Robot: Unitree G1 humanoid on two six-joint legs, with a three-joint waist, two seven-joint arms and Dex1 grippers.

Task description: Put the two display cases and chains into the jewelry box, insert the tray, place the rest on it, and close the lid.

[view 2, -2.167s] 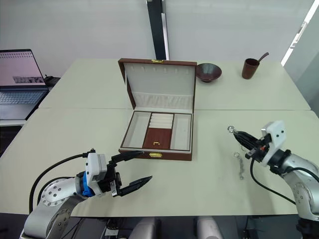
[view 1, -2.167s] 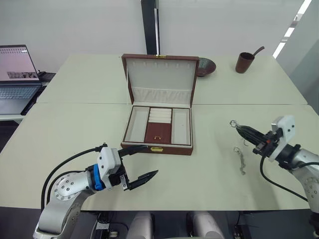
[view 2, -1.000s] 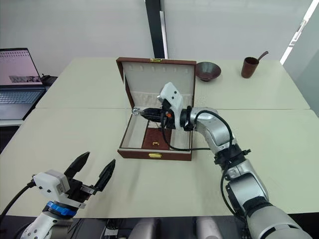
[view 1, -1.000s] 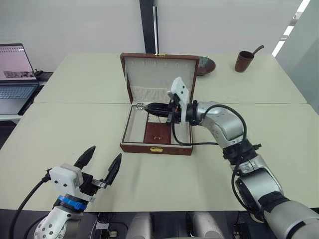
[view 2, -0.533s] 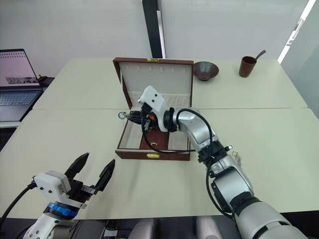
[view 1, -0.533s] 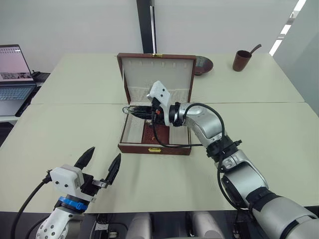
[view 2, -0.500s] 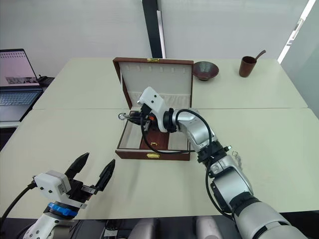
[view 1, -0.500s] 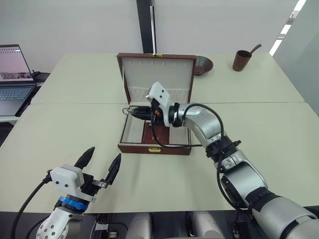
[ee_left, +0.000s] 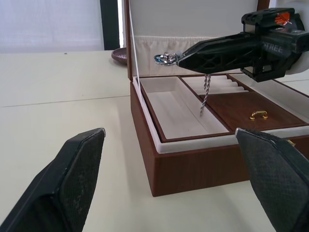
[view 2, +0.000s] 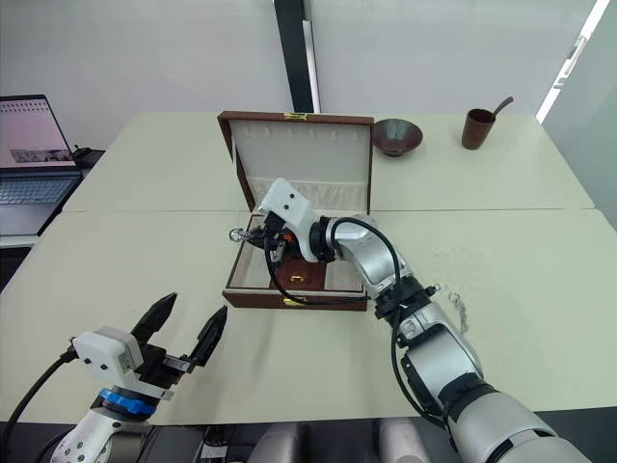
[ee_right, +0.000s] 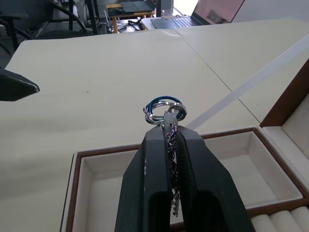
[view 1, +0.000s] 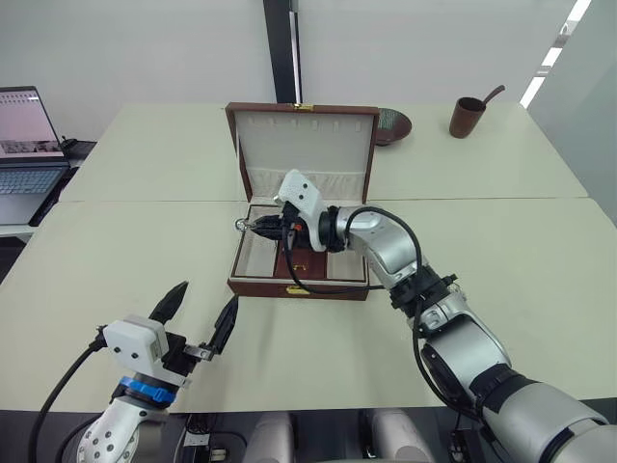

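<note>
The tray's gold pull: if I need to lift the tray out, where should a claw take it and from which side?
Pinch the gold pull across its arch, coming straight down from above: it stands up from the flat brown panel of the tray, which sits sunk inside the jewelry box, so its sides are walled off.

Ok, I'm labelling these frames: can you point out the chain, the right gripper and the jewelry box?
chain (ee_left: pixel 204 94), left wrist view, on the hanging links.
right gripper (ee_left: pixel 186 58), left wrist view, at its fingertips.
jewelry box (view 1: pixel 298 288), left eye view, on its front wall.
</note>
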